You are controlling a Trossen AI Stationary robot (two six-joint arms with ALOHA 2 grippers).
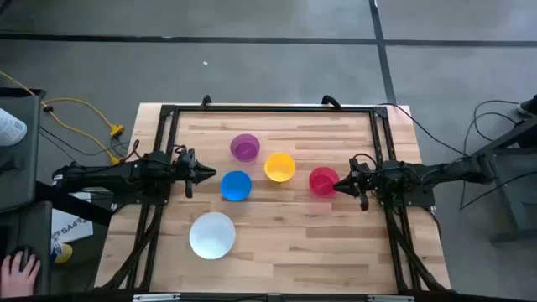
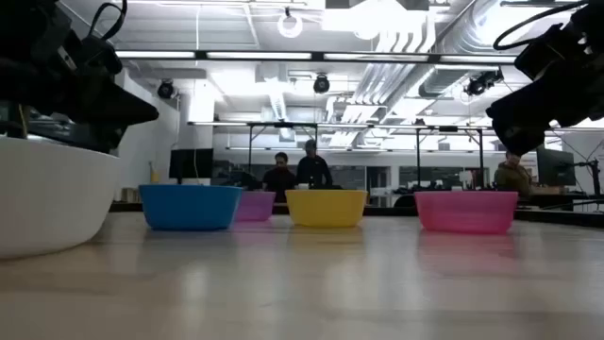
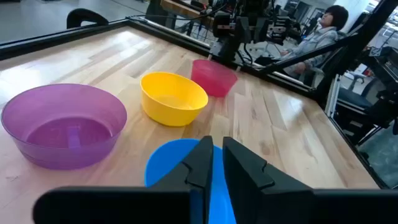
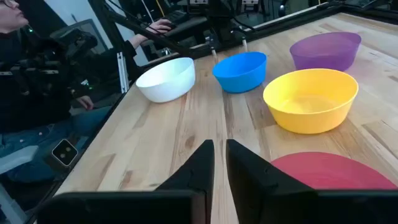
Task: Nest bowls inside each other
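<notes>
Already close: narrow left tool (image 1: 204, 174) beside blue bowl (image 1: 236, 185), narrow right tool (image 1: 341, 182) at pink bowl (image 1: 323, 180); either could shove bowls across the counter (image 1: 294, 243)

Five smooth plastic bowls sit on a pale wooden table (image 1: 285, 235) whose planked top shows clear grain and a soft sheen. The purple bowl (image 3: 65, 124) and the pink-red bowl (image 3: 214, 76) look slightly translucent; the yellow bowl (image 4: 311, 99), the blue bowl (image 4: 240, 70) and the white bowl (image 4: 166, 78) look opaque with a faint gloss. A matt black metal frame (image 1: 268, 110) edges the table. The gripper fingers (image 3: 202, 165) are matt black.
</notes>
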